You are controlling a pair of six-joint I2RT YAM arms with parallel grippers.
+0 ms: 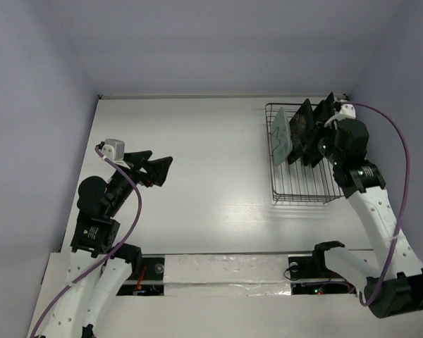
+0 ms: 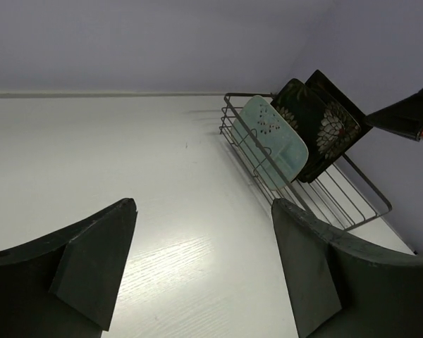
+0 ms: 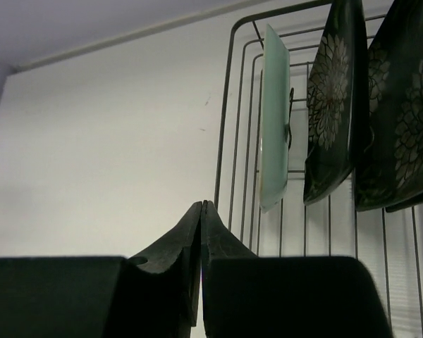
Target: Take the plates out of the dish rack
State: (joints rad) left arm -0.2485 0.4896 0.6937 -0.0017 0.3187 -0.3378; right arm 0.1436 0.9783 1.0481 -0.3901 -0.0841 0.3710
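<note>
1. The dish rack [image 1: 299,158] sits at the far right of the table [image 1: 197,141].
2. The mint-green plate [image 1: 280,132], black floral plate [image 1: 299,130] and third dark plate [image 1: 316,134] stand on edge in its far half, left to right.
3. The right gripper [image 3: 201,211], fingers pressed together, hangs at the rack's right edge near the third dark plate.
4. The left gripper [image 2: 204,211], fingers spread, hangs over the table's left, well apart from the rack.

Soft, even light, glossy glare patch on the white surface [image 2: 176,260], faint shadows, right pincer [image 3: 201,211] a dark underexposed silhouette, sharp focus elsewhere.
</note>
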